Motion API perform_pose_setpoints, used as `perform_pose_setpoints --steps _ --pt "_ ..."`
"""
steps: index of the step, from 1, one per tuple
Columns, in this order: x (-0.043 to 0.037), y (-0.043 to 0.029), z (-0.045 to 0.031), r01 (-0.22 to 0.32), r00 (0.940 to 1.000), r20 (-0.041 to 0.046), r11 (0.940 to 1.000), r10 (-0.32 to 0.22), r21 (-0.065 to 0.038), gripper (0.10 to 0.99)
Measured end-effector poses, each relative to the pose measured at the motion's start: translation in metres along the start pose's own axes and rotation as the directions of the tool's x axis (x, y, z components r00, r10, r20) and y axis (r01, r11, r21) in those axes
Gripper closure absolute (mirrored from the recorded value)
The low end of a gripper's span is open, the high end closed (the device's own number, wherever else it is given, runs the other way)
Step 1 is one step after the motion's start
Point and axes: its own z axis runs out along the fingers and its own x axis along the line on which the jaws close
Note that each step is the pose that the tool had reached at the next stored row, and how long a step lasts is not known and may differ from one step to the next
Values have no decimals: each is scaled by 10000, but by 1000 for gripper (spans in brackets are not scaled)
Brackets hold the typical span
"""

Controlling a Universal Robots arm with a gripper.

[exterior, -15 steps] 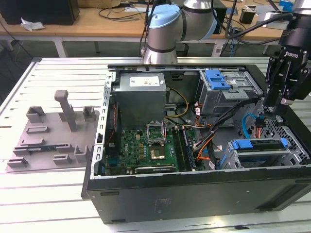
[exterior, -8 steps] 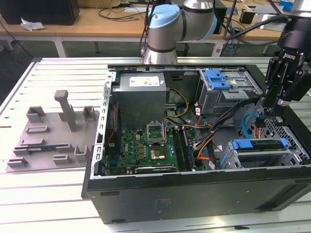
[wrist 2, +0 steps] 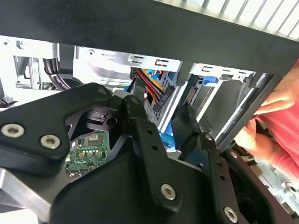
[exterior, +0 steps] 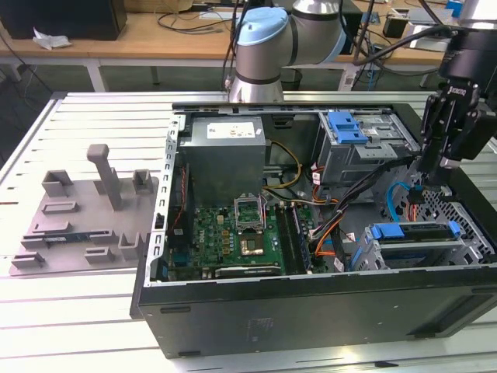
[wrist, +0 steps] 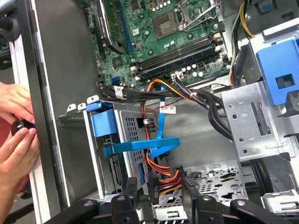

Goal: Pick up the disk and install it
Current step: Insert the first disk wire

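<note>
Fingers [wrist: 192, 196] apart by pwr cables [wrist: 163, 175]; drive cage [wrist: 128, 135] beside; hand [wrist: 16, 144] nearby.

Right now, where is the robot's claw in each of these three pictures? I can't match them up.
Exterior view: the gripper hangs over the open computer case, at the exterior view's right.
Second wrist view: the gripper is seen close up, its black fingers spread apart.
First wrist view: the gripper points into the case.
Shared landmark: the red and yellow wires lie between the fingers in both wrist views.
</note>
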Motion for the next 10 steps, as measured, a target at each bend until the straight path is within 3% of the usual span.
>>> perform_pose_setpoints --steps 5,9,10 --pt "-38 3 36 -9 10000 -86 10000 10 18 580" --pt "-67 8 49 -23 9998 -209 10000 24 38 596" --pt "-76 10 54 -27 9997 -253 10000 28 44 671"
